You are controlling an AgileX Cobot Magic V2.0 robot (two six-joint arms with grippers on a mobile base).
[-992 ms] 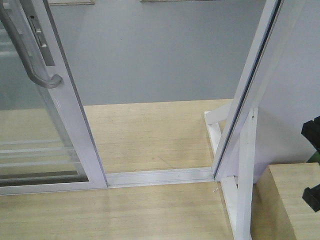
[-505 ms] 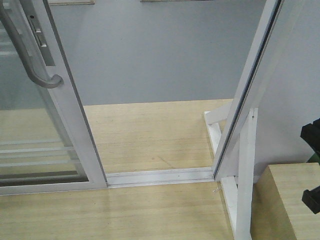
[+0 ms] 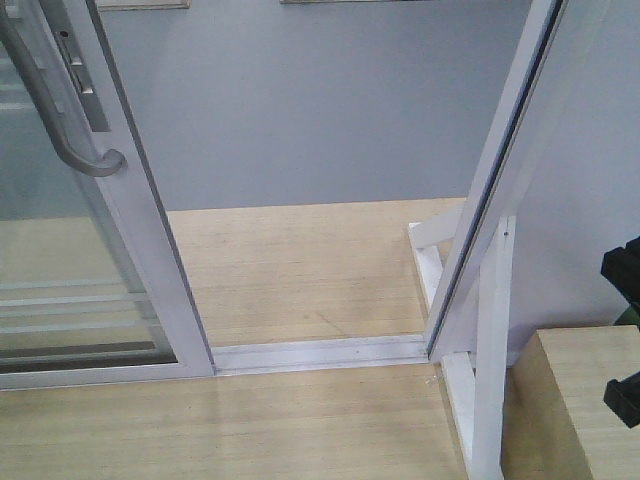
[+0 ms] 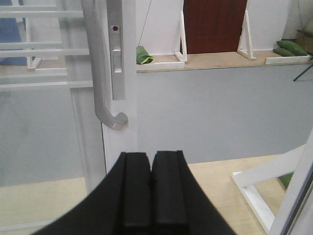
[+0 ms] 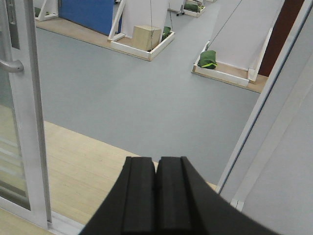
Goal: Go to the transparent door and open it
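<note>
The transparent door (image 3: 135, 215), clear glass in a glossy white frame with thin white bars low down, stands slid to the left, leaving an open gap in the doorway. Its curved grey pull handle (image 3: 60, 110) is at the upper left. In the left wrist view the handle (image 4: 100, 73) hangs straight ahead, above my left gripper (image 4: 151, 161), which is shut and empty. My right gripper (image 5: 156, 166) is shut and empty, facing through the gap; the door frame (image 5: 32, 122) is at its left. A bit of the right arm (image 3: 625, 330) shows at the front view's right edge.
A white floor track (image 3: 320, 352) crosses the doorway. A white frame post (image 3: 500, 170) with a white brace (image 3: 490, 370) stands at the right, next to a wooden block (image 3: 580, 400). Beyond is grey floor with white stands, a box (image 5: 145, 36) and green bags (image 5: 208, 58).
</note>
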